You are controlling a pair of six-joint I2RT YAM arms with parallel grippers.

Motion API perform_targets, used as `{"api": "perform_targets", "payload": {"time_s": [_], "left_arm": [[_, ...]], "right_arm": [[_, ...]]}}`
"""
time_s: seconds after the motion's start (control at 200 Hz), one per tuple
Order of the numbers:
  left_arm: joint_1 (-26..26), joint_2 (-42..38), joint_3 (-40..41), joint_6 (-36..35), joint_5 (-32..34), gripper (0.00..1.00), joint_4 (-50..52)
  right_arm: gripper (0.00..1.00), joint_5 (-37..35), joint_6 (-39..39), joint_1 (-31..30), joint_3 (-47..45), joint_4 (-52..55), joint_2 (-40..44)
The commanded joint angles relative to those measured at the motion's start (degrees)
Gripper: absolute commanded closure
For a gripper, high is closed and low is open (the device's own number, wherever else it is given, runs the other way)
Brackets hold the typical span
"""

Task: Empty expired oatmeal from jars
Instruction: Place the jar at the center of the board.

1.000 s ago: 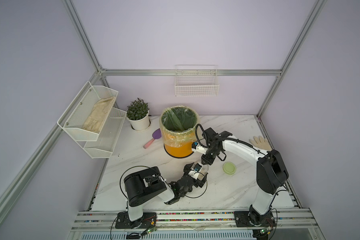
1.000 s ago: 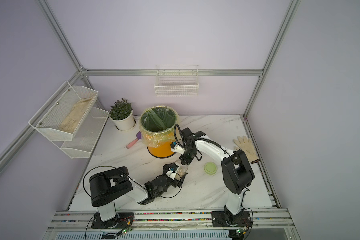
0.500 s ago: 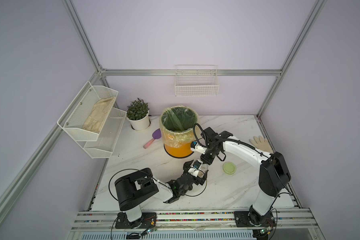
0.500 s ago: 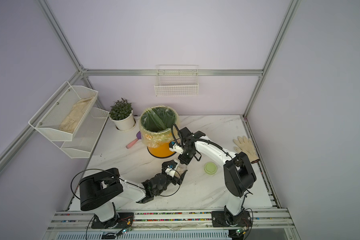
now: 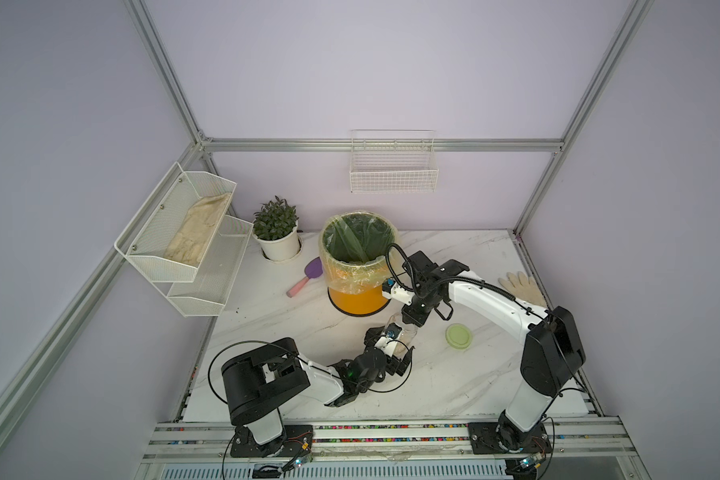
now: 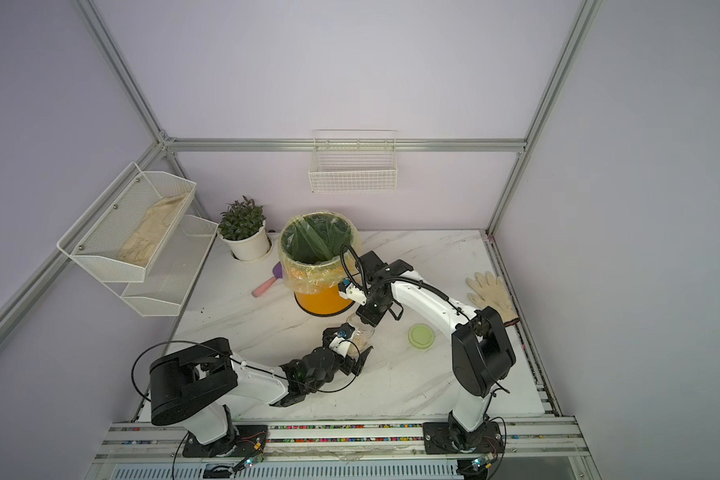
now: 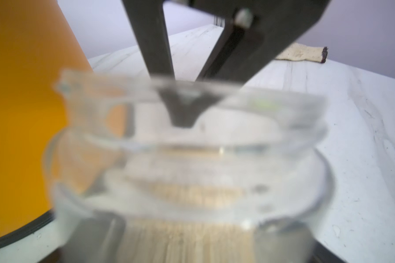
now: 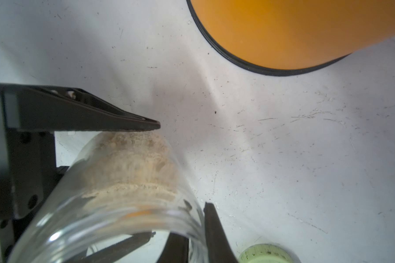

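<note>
The clear jar (image 5: 402, 330) (image 6: 360, 330) is held tilted just above the marble table, in front of the orange bin. Pale oatmeal (image 8: 132, 164) lies in its lower end. My right gripper (image 8: 196, 241) is shut on the jar's rim, one finger inside the mouth and one outside. My left gripper (image 5: 389, 347) (image 6: 350, 349) stands open with its fingers (image 8: 100, 118) on either side of the jar's lower body. In the left wrist view the jar (image 7: 192, 159) fills the picture, blurred, and my right gripper's fingertip shows through the glass. The pale green lid (image 5: 458, 336) (image 8: 265, 254) lies flat on the table to the right.
The orange bin (image 5: 356, 266) (image 6: 316, 257) with its yellow liner stands just behind the jar. A purple scoop (image 5: 306, 276) and a potted plant (image 5: 277, 245) sit to its left. A glove (image 5: 522, 284) lies at the table's right edge. Wire shelves (image 5: 184, 237) hang on the left wall.
The left arm's shoulder and upper link have swung back to the left while its gripper stays at the jar. The right gripper still holds the rim, shifted slightly.
</note>
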State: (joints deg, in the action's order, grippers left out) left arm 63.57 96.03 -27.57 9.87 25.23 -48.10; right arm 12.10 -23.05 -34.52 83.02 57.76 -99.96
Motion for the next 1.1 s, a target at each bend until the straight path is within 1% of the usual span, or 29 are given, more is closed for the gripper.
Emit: {"api": "perform_targets", "payload": {"time_s": [0.0,0.095,0.245,0.27,0.355,0.375,0.45,0.525,0.7,0.82,0.97,1.06,1.095], "left_arm": [[1.0,-1.2,-1.2,1.3,0.6,0.00,-1.3],[1.0,-4.1,-0.6,1.5,1.6,0.00,0.3],[1.1,-10.2,-0.3,2.0,2.8,0.00,6.6],[1.2,-11.4,-0.3,3.7,3.0,0.00,7.6],[1.4,-14.5,0.2,4.0,3.3,0.00,11.0],[1.4,-17.0,0.2,4.1,3.2,0.00,12.0],[1.4,-20.4,-0.2,5.2,3.9,0.00,17.1],[1.4,-23.3,-0.5,5.6,4.7,0.00,21.6],[1.4,-28.9,-0.1,7.9,7.4,0.00,26.8],[1.4,-31.2,-0.2,8.5,9.7,0.00,30.2],[1.4,-32.2,-0.1,9.0,11.8,0.00,32.1],[1.4,-32.0,-0.4,9.3,11.9,0.00,33.2],[1.4,-31.9,-0.5,9.4,12.1,0.00,33.3]], "right_arm": [[1.00,-1.7,0.9,-0.3,1.2,-0.4,2.0],[1.00,-3.8,0.6,-0.3,0.6,-0.6,2.1],[1.00,-7.2,-0.6,-0.2,-0.7,-1.6,1.9],[1.00,-7.9,-0.9,-0.3,-1.0,-1.9,2.1],[1.00,-9.9,-1.7,-0.4,-2.4,-3.2,2.7],[1.00,-10.5,-1.8,-0.4,-2.8,-3.5,2.7],[1.00,-14.3,-2.7,-1.2,-5.0,-5.5,3.3],[1.00,-16.5,-3.4,-1.8,-6.9,-7.0,3.8],[1.00,-20.0,-2.9,-4.3,-7.7,-7.6,5.4],[1.00,-24.7,-3.0,-7.4,-8.4,-8.1,6.4],[1.00,-25.7,-1.9,-9.2,-8.8,-8.7,5.7],[1.00,-26.8,-1.2,-10.8,-9.5,-9.1,4.8],[0.96,-26.9,-0.9,-11.4,-9.5,-9.0,4.3]]}}
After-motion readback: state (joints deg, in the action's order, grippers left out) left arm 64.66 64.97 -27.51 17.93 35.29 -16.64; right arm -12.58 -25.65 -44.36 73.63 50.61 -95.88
